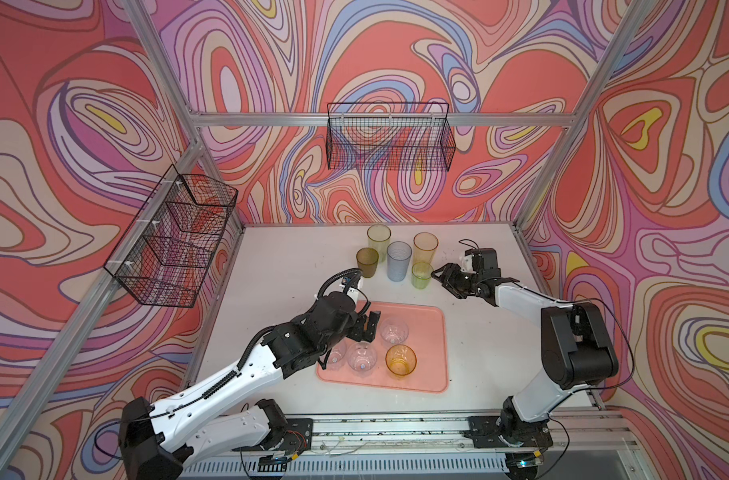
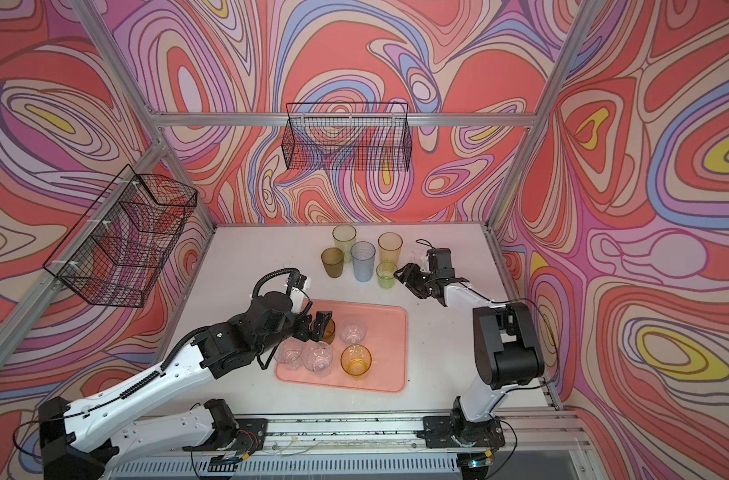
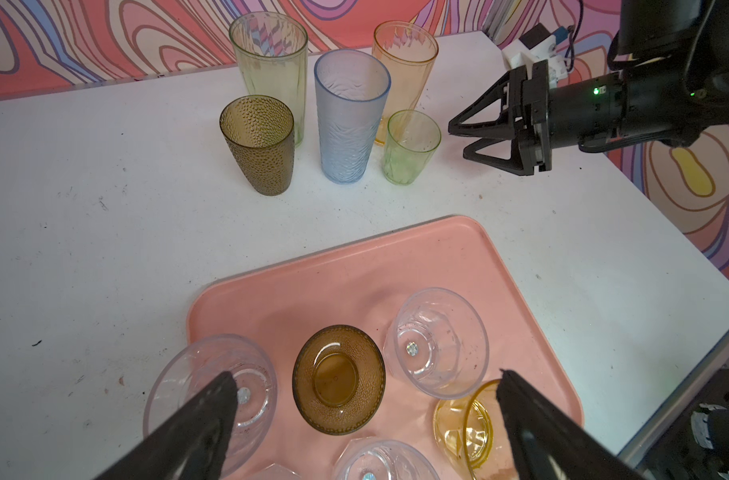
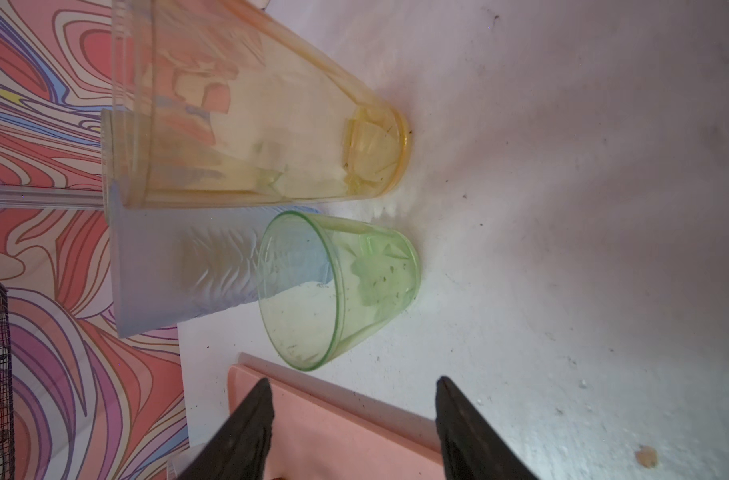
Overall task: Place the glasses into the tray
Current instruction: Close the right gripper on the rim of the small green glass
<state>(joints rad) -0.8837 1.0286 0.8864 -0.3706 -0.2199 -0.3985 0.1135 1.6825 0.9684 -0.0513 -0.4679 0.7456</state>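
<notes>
Right gripper, jaws part-open & empty, faces green glass: prob. light, stiff, slick, so you'd pinch across its body mid-height; left gripper wide open, empty.

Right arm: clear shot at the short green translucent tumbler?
Probably yes: the right gripper, jaws apart, faces the short green translucent tumbler with only bare table between; the tall orange tumbler stands close beside it.

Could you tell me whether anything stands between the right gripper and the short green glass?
Nothing visible does: only bare table lies between the right gripper and the green glass; the orange glass stands aside.
</notes>
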